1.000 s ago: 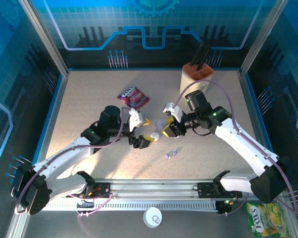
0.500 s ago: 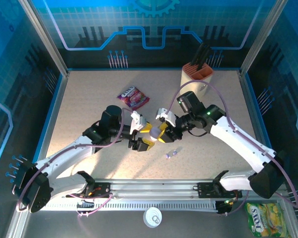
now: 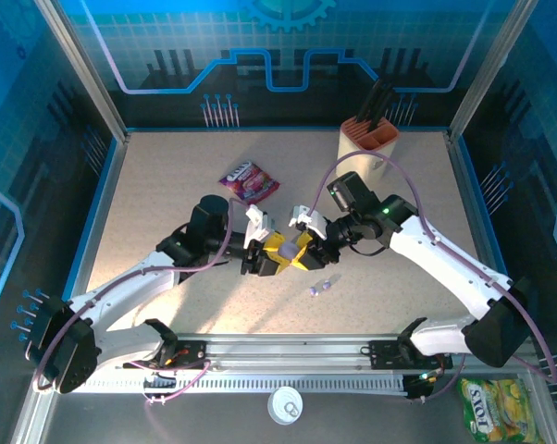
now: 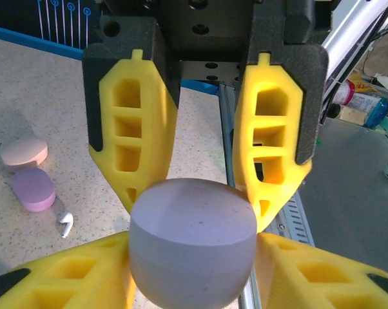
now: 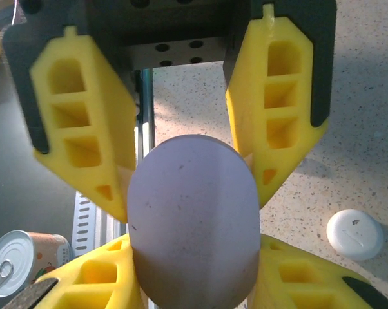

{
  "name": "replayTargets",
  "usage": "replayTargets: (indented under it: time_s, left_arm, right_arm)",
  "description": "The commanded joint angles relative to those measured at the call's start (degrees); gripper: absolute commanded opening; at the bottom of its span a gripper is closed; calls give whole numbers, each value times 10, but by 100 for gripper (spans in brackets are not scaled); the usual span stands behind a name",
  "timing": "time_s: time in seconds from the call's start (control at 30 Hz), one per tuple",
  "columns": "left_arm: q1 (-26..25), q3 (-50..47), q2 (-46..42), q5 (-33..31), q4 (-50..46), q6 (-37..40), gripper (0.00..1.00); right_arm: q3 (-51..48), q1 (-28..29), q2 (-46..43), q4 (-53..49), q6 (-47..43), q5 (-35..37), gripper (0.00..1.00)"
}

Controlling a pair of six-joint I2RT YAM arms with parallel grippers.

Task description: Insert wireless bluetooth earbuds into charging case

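Likely light, smooth and slippery case, pinched on its round sides by half-shut left gripper and right gripper. Tiny bud nearby: best pinched gently by stem.

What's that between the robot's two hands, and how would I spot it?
On the table, find where the two arms meet. A smooth lilac case is pinched between yellow fingers, lifted, unlike the pink and purple pebbles lying flat.

left hand and right hand meeting on lilac case, earbuds lying nearby
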Motion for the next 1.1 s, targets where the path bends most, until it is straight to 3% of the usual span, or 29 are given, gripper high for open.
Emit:
replayTargets:
  time_s: [0.0, 0.17, 0.43, 1.07]
  left_arm:
    - [-4, 15, -3, 37, 11, 14, 47]
    - [-4, 8, -11, 36, 15, 22, 54]
    - [-4, -1, -17, 44, 15, 56, 53]
    - [-4, 12, -3, -15, -1, -1, 65]
  right_arm:
    - [17, -3, 8, -2, -4, -12, 27]
    - [20, -10, 11, -9, -4, -22, 27]
    - [24, -20, 20, -10, 5, -44, 25]
    - [16, -17, -2, -6, -19, -43, 26]
